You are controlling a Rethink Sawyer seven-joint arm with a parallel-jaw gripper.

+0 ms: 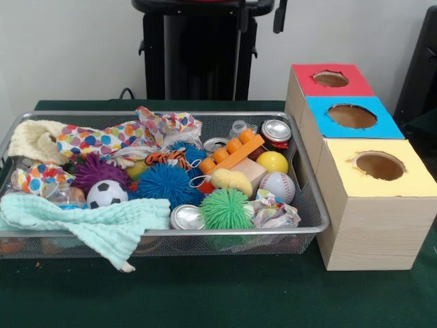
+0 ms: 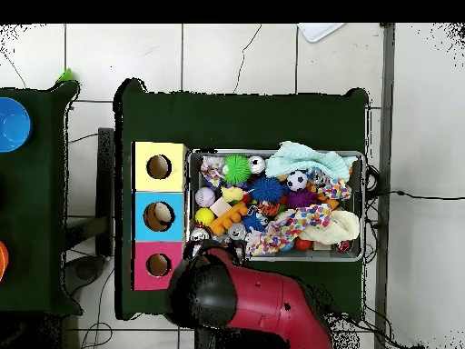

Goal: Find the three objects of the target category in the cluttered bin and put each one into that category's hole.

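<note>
The wire-mesh bin (image 1: 311,205) is full of toys and cloths; it also shows in the overhead view (image 2: 365,204). One transparent crinkly container (image 1: 63,195) lies at the bin's left, beside the soccer ball. Another clear container (image 1: 239,128) stands at the back, next to a silver can (image 1: 276,130). The blue-topped box's hole (image 1: 351,116) is the middle one of three, and in the overhead view (image 2: 158,216) something pale shows inside it. My gripper (image 1: 278,17) shows only as a dark tip at the top edge, high above the back of the bin. My arm (image 2: 254,304) hides it from overhead.
The red-topped box (image 1: 300,82) and the yellow-topped box (image 1: 410,181) flank the blue one, right of the bin. A mint cloth (image 1: 102,222) hangs over the bin's front rim. Spiky balls, a baseball, dotted paper wads and an orange brick fill the bin.
</note>
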